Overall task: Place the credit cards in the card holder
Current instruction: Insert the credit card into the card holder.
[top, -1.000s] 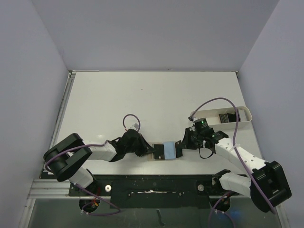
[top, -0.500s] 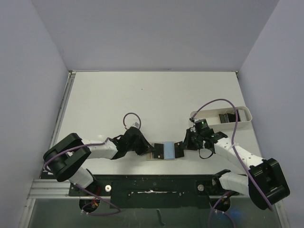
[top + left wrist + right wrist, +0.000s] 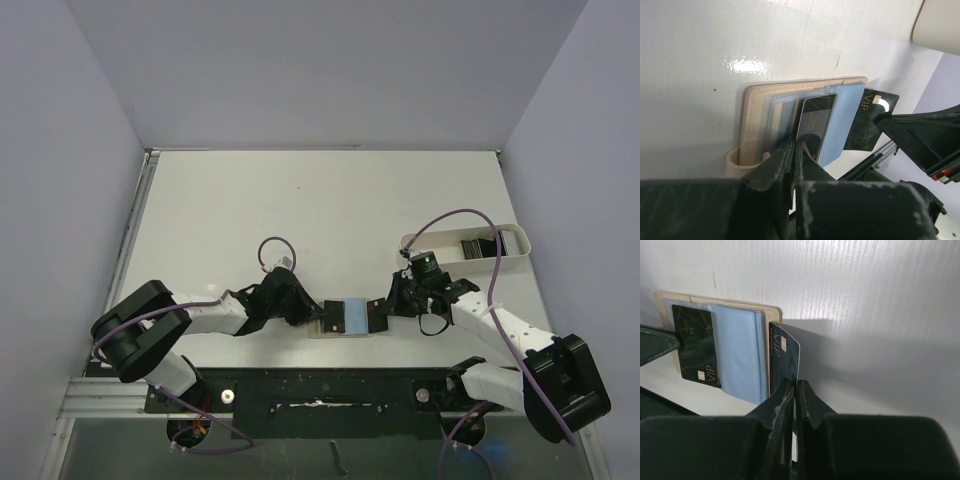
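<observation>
Right hand edged glossy card toward tan wallet.

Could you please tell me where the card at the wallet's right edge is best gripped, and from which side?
Grip the card by the end sticking out past the wallet, coming from the side away from it. It is thin and tilted up there, so both flat faces are free for the jaws. The right gripper is shut on that end.
</observation>
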